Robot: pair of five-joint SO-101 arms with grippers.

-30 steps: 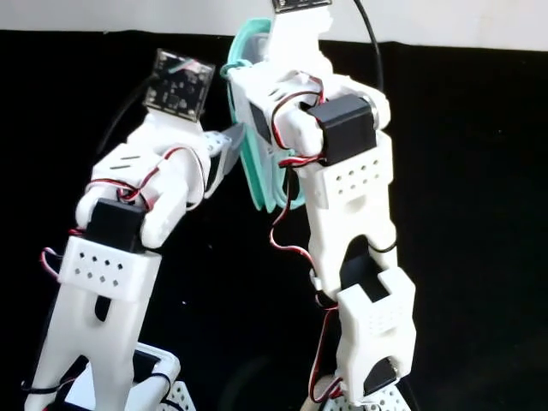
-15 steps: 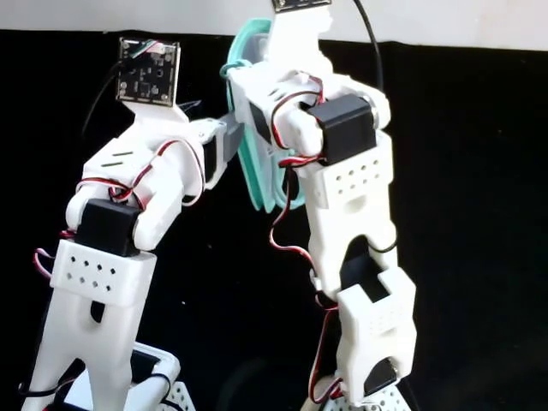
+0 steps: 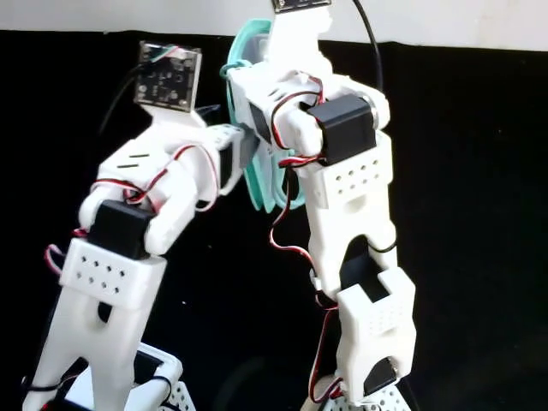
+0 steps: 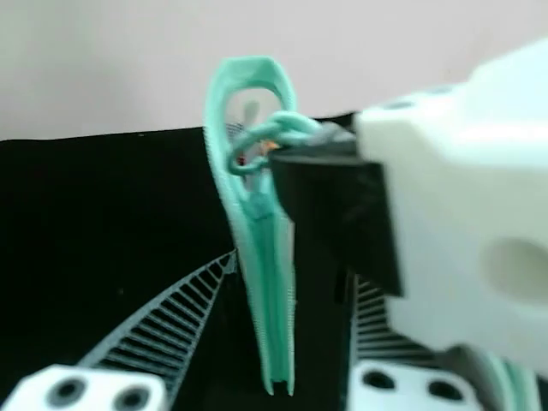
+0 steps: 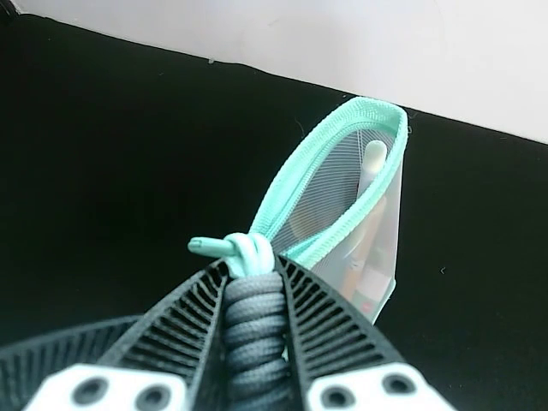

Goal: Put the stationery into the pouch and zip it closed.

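Between the left arm [image 3: 128,223] and right arm [image 3: 347,184], one pouch [image 3: 264,193] hangs.

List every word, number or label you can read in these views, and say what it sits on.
No text can be read in any view.
Circuit board on an arm's wrist: tiny marks, too small to read.
Mint pouch: no print visible.
Black table: no print visible.

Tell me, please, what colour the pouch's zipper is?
Mint green zipper, best in the right wrist view.
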